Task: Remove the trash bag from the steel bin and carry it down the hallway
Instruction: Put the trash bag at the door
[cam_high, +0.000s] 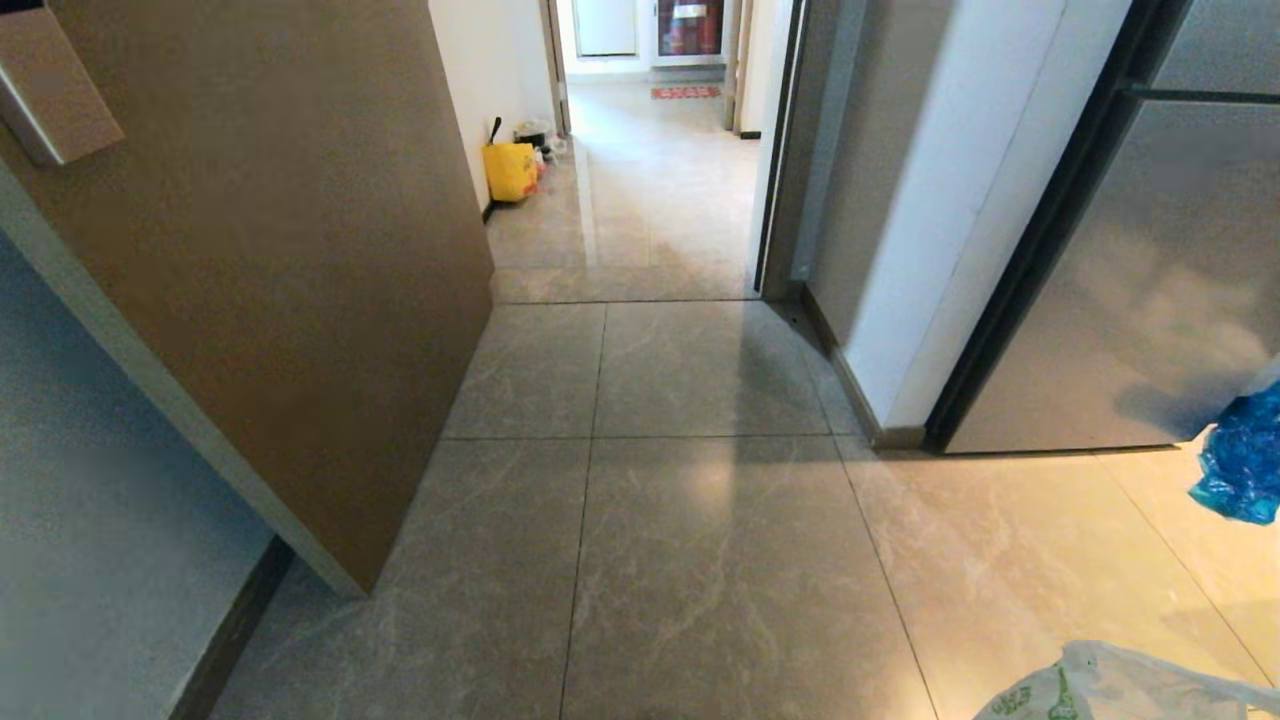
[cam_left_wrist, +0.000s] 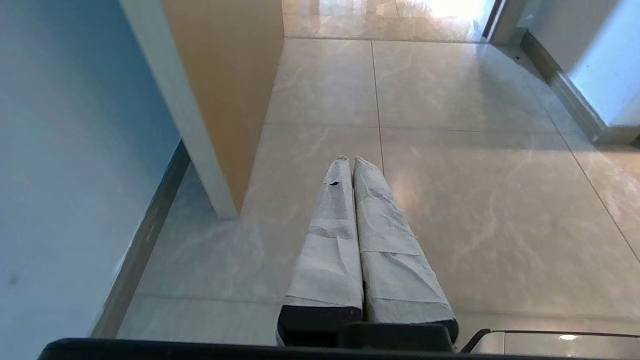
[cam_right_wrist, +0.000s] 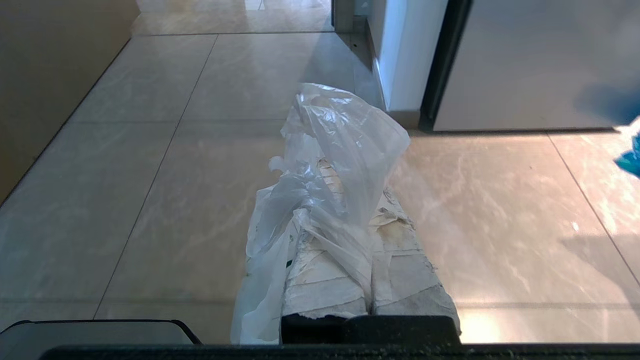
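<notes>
Left wrist view shows the left gripper with its two white-wrapped fingers pressed together along their length, holding nothing, pointing out over the grey veined floor tiles beside the edge of a brown door.

Right wrist view shows the right gripper closed tight on the trash bag: the thin white plastic is pinched between the taped fingers, bunches up over their tips and drapes back along the left finger. The bag's long axis runs along the fingers, its crumpled free end standing up past the tips toward the open doorway ahead.

From the head view, only a corner of the bag, with green print, shows at the lower right edge, low over the floor. Beyond the doorway the hallway runs straight ahead, with a yellow tote against its left wall. A blue plastic bag hangs at the right edge.
</notes>
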